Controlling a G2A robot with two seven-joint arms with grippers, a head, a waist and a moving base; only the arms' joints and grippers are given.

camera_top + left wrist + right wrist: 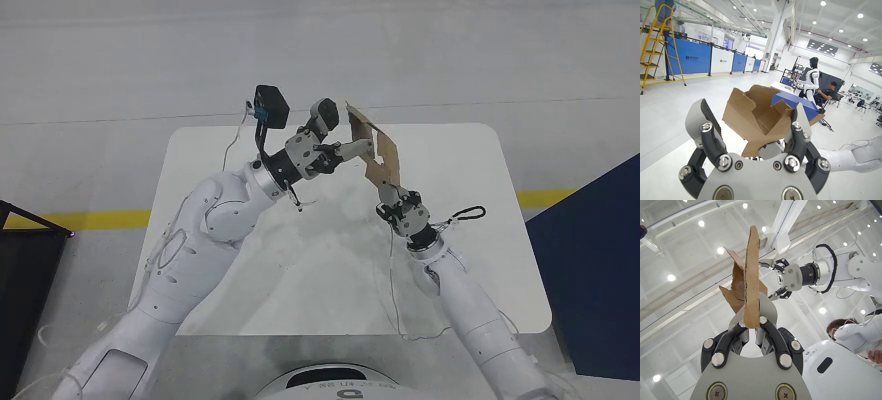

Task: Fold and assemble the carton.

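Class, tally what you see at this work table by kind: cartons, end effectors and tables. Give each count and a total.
Carton: 1
End effectors: 2 (left end effector, right end effector)
Table: 1
Total: 4

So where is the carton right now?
In the top view the carton is held up over the far middle of the table, its lower flap pinched by the right gripper, the open left gripper at its edge.
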